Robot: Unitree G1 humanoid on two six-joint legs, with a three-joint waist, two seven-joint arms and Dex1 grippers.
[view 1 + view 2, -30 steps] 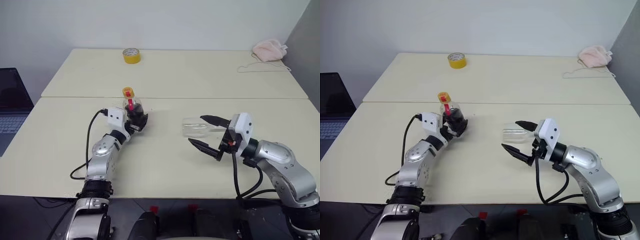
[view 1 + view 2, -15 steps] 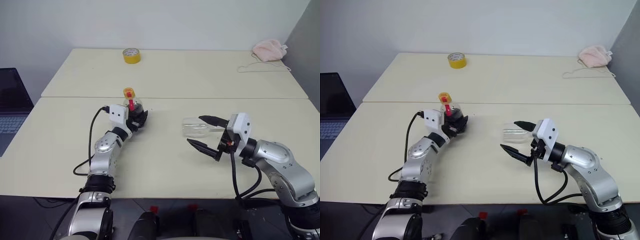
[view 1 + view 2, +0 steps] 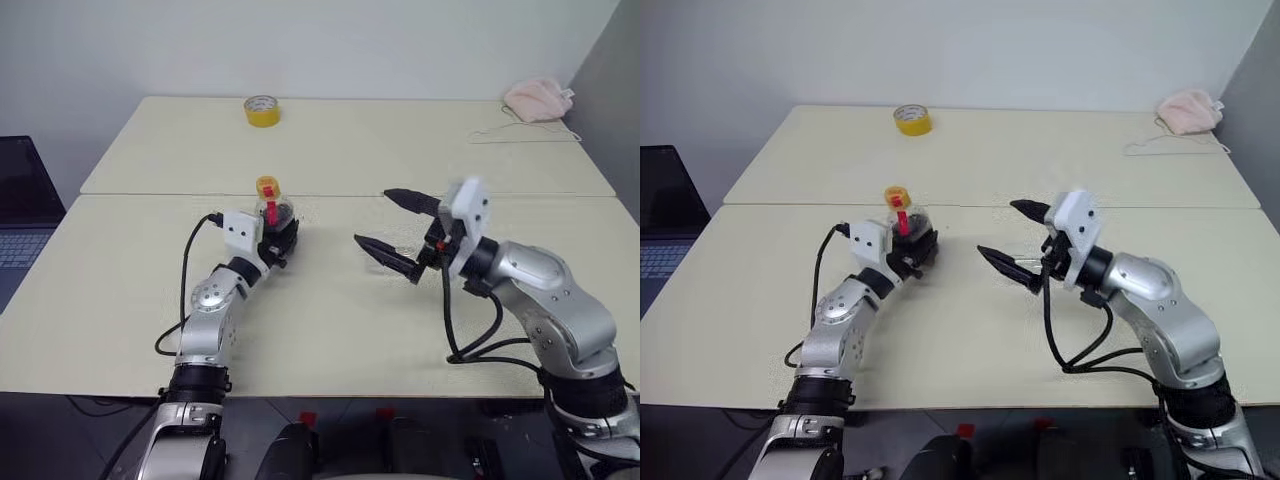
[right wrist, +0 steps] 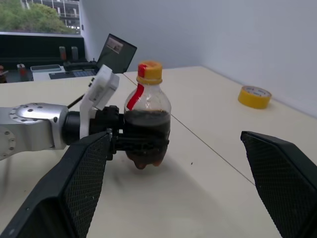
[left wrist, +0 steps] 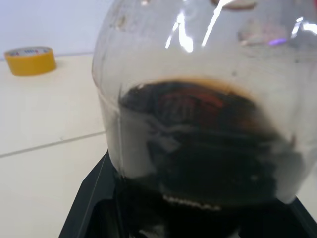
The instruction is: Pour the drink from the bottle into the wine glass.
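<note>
While the left hand (image 4: 136, 141) clamps the capped bottle (image 4: 146, 119), half full of the drink (image 4: 146, 130), just above the tabletop (image 3: 330, 310), the right hand (image 3: 398, 232) gapes wide beside it.

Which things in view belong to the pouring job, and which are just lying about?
Job: bottle, drink inside it, left gripper gripping it, open right gripper.
Lying about: yellow tape roll, pink cloth, laptop.

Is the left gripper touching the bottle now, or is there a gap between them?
Touching. In the right wrist view the left gripper has its black fingers pressed around the lower body of the bottle, with no gap showing.
</note>
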